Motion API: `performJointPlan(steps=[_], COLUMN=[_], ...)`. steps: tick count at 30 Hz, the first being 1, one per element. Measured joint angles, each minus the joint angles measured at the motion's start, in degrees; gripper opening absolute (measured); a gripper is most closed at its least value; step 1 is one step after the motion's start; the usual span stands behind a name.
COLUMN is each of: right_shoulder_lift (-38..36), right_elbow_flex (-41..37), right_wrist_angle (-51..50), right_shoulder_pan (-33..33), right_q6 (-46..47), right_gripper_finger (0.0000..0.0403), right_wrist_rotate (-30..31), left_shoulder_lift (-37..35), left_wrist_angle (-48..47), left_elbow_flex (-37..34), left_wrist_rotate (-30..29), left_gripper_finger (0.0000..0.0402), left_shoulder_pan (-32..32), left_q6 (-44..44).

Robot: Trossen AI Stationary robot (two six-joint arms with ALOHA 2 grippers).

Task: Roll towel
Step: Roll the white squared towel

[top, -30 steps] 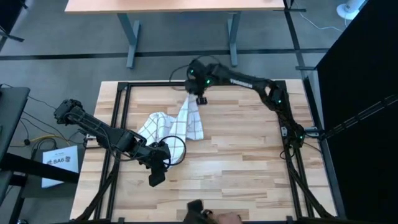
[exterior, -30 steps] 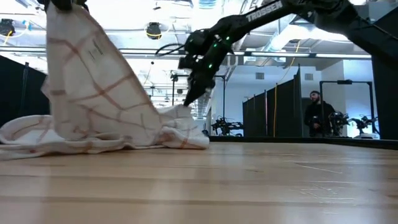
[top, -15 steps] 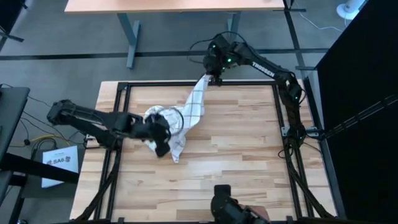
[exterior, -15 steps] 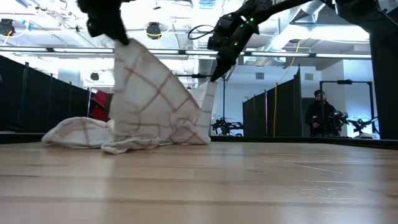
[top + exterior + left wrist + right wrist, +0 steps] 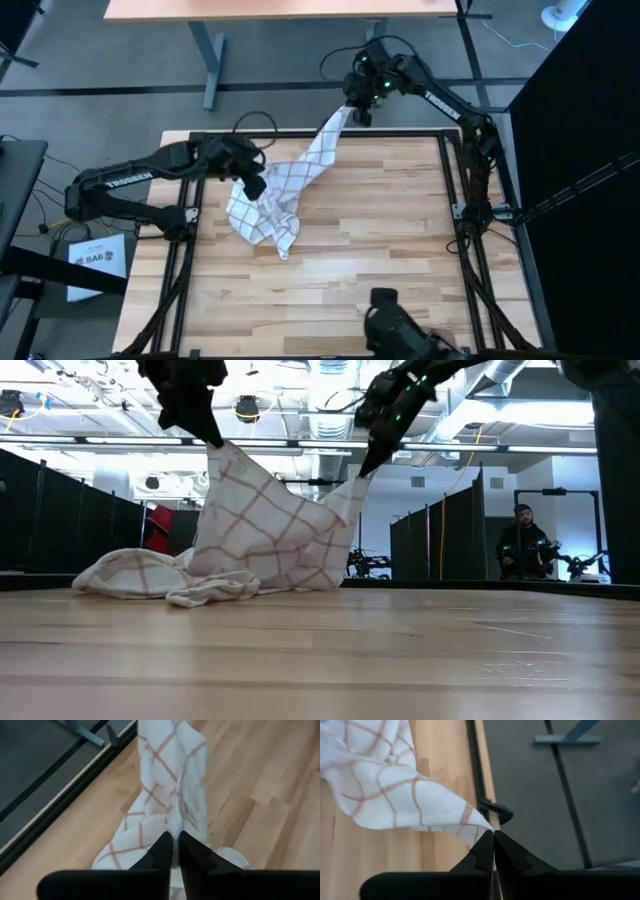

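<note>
While both arms lift it, the towel (image 5: 290,185) hangs stretched between your two grippers, its lower folds heaped on the wooden table (image 5: 380,260) toward the left rear part. Your left gripper (image 5: 256,186) is clamped on one corner above the table's left side; the left wrist view shows its fingers (image 5: 159,851) pressed together on the cloth's edge. Your right gripper (image 5: 359,117) pinches the opposite corner, raised over the table's far edge; the right wrist view shows that corner caught between its closed fingers (image 5: 482,851). In the low view, the towel (image 5: 270,530) forms a peaked sheet, and a person (image 5: 522,545) stands in the background.
</note>
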Motion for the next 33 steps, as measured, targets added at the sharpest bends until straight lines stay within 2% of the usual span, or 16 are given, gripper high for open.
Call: performJointPlan(steps=[11,16,20,23,27,33], right_shoulder_lift=[-10.3,-12.6,-12.6,-12.4,-12.3,-12.2], right_elbow_flex=[0.1,0.1,-0.6,-6.0,-17.9,-32.7], right_wrist_angle=[-2.5,-4.4,-5.7,-3.4,6.4,20.1], right_shoulder_pan=[-4.1,-4.4,-5.3,-6.4,-7.1,-2.9], right_q6=[1.8,2.0,1.9,2.8,4.8,5.4], right_gripper_finger=[0.0000,0.0000,0.0000,0.0000,0.0005,0.0059], right_wrist_rotate=[0.0,0.0,-0.2,-3.0,-4.4,-4.4], left_shoulder_lift=[0.9,0.9,0.9,0.9,0.9,0.9], left_wrist_angle=[0.5,1.5,0.2,-0.8,-1.0,-2.1], left_elbow_flex=[8.0,9.6,9.6,9.6,9.6,9.6], left_wrist_rotate=[9.7,13.3,14.5,15.5,15.8,15.7], left_gripper_finger=[0.0009,0.0009,0.0009,0.0009,0.0009,0.0009], left_shoulder_pan=[11.6,16.1,16.7,16.1,14.9,14.7], left_q6=[10.6,12.7,13.1,13.0,12.5,12.4])
